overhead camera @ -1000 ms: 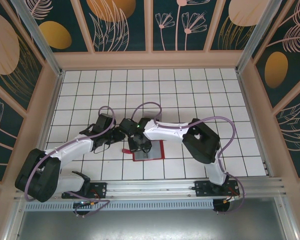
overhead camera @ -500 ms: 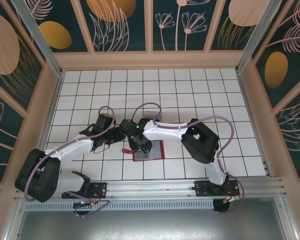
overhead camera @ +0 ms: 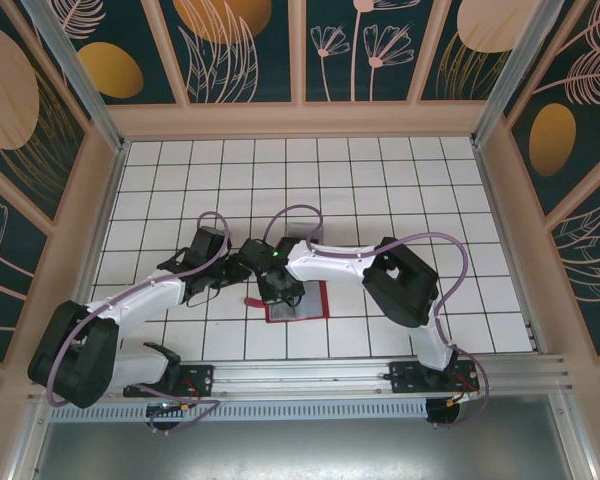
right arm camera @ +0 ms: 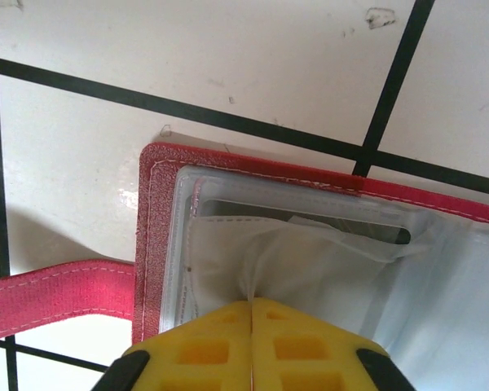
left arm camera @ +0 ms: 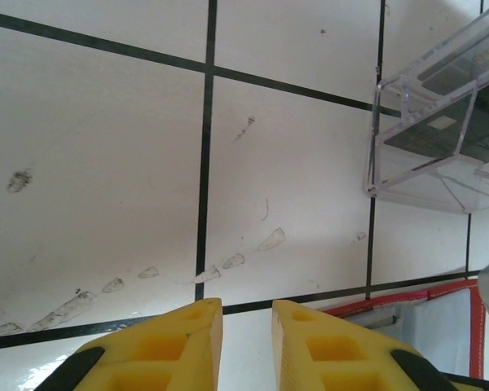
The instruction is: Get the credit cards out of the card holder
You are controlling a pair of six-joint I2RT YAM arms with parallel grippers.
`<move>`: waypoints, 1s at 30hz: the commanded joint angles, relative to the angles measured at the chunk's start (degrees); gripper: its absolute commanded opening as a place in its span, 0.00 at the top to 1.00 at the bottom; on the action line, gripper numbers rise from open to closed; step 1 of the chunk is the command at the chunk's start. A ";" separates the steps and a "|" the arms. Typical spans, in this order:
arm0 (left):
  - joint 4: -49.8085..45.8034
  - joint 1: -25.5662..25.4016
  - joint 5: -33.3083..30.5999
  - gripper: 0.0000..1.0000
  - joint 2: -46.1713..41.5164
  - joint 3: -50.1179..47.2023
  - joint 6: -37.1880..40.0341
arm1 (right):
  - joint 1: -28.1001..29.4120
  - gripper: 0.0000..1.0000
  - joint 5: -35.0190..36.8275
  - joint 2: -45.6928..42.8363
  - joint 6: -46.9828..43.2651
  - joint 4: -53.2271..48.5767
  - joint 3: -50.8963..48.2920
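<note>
Right gripper [right arm camera: 251,303], we see, is clenched, its fingertips pressed together and pinching the pale lining of the card holder [right arm camera: 151,212]. It lies open on the tiled surface [right arm camera: 81,163], its red tab [right arm camera: 57,297] out to one side. Left gripper [left arm camera: 246,303] hovers just beside the holder, slightly parted, grasping nothing. A clear box [left arm camera: 440,138] stands near.

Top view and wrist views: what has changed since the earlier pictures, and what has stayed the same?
The right hand has shut, pinching the pale lining of the wallet. The left arm's elbow sank slightly toward the near edge. Wallet and left hand stayed put.
</note>
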 commanded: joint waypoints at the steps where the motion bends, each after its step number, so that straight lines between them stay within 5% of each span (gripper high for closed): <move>1: -1.04 0.40 3.22 0.77 -1.49 0.51 1.56 | 0.30 0.96 2.61 -1.17 1.32 -0.07 -0.45; 16: 1.26 -8.67 6.31 0.80 0.43 -2.95 -3.82 | -4.63 0.98 -7.68 -14.10 5.09 18.72 -15.21; 30: 5.73 -11.65 10.05 0.81 3.18 -4.49 -5.83 | -5.23 0.97 -10.32 -16.02 5.59 22.54 -19.10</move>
